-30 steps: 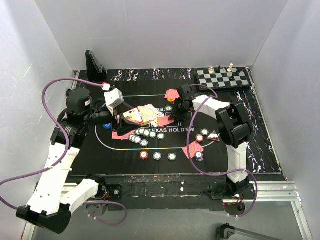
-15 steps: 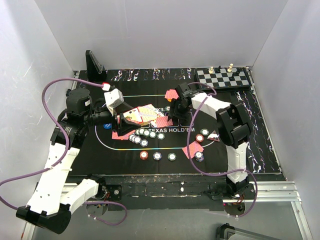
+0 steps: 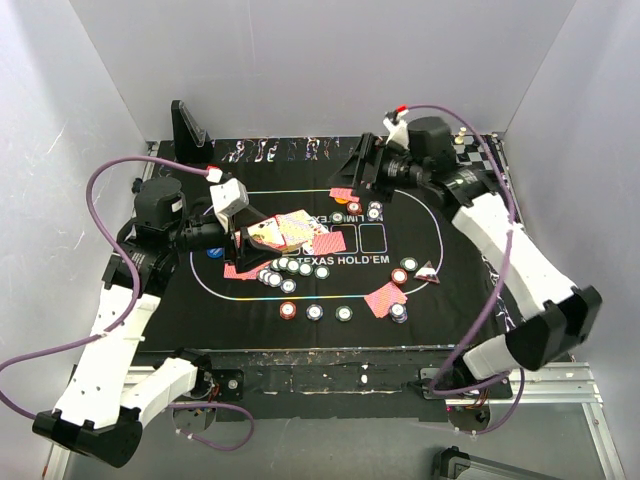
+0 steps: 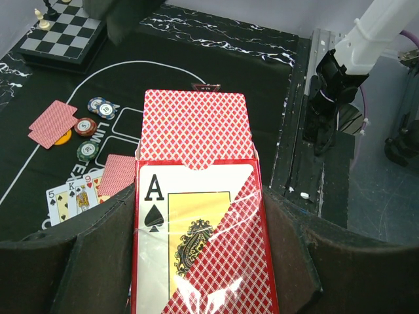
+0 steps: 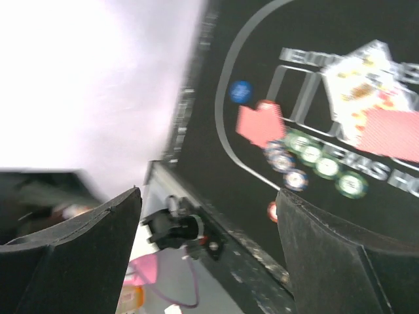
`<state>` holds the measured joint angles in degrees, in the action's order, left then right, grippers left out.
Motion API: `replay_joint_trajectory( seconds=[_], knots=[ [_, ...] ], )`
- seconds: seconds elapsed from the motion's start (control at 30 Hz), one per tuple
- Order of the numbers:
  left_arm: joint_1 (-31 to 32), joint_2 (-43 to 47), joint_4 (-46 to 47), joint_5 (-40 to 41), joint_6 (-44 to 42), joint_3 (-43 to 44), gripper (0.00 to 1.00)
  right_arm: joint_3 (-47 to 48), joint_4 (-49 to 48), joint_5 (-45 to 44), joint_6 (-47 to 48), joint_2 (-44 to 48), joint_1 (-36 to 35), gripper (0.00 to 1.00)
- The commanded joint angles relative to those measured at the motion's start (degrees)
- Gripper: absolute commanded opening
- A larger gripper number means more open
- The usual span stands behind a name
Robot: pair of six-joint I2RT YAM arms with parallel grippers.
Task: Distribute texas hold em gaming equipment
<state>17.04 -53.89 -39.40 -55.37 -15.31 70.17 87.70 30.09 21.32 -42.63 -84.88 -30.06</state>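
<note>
My left gripper (image 4: pixel 200 261) is shut on a red card box (image 4: pixel 196 216) printed with an ace of spades, and red-backed playing cards (image 4: pixel 195 127) stick out of its top. In the top view this gripper (image 3: pixel 245 240) hovers over the left of the black mat (image 3: pixel 450 310). My right gripper (image 3: pixel 360 172) is raised above the mat's far edge, open and empty; its view is blurred (image 5: pixel 209 255). Poker chips lie in a row (image 3: pixel 293 268), along the front (image 3: pixel 315 312) and at the right (image 3: pixel 400 275). Red-backed cards lie at the front right (image 3: pixel 385 298) and far middle (image 3: pixel 343 193).
A blue button disc (image 3: pixel 213 251) and a small dark triangular marker (image 3: pixel 428 270) lie on the mat. Face-up cards (image 4: pixel 72 199) sit mid-mat. The chessboard (image 4: pixel 62 39) stands at the far right corner, mostly behind my right arm from above. A black stand (image 3: pixel 188 128) is far left.
My right arm rose from the mat's middle and swung back toward the far edge, its jaws opening wide. The left gripper and its card box have not moved.
</note>
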Motion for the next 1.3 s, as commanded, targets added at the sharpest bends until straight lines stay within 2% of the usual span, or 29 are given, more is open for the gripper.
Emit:
replay_joint_trajectory(
  seconds=[0.0, 0.13, 0.33, 0.63, 0.83, 1.27],
  knots=[
    [-0.1, 0.0, 1.3, -1.2, -0.8, -0.6, 0.0, 0.7, -7.6, 13.1, -6.3, 2.0, -0.1, 0.9],
    [0.0, -0.6, 2.2, -1.3, -0.3, -0.7, 0.0, -2.2, -15.5, 17.3, -11.2, 3.1, -2.8, 0.9],
    [0.0, -1.2, 2.9, -1.2, -0.2, 0.2, 0.0, 1.9, -11.6, 17.4, -8.0, -0.6, -8.5, 0.91],
    [0.0, -1.8, 4.3, -1.1, 0.3, -0.1, 0.0, -1.0, -15.9, 18.8, -10.3, -2.0, -11.8, 0.91],
    [-0.1, -1.8, 4.5, -1.1, 0.4, -0.1, 0.0, -3.5, -16.9, 19.9, -11.6, -1.2, -11.8, 0.75],
    [-0.2, -1.1, 4.9, -1.4, 1.0, -0.1, 0.0, -7.4, -15.2, 19.2, -12.3, 4.1, -9.4, 0.52]
  ],
)
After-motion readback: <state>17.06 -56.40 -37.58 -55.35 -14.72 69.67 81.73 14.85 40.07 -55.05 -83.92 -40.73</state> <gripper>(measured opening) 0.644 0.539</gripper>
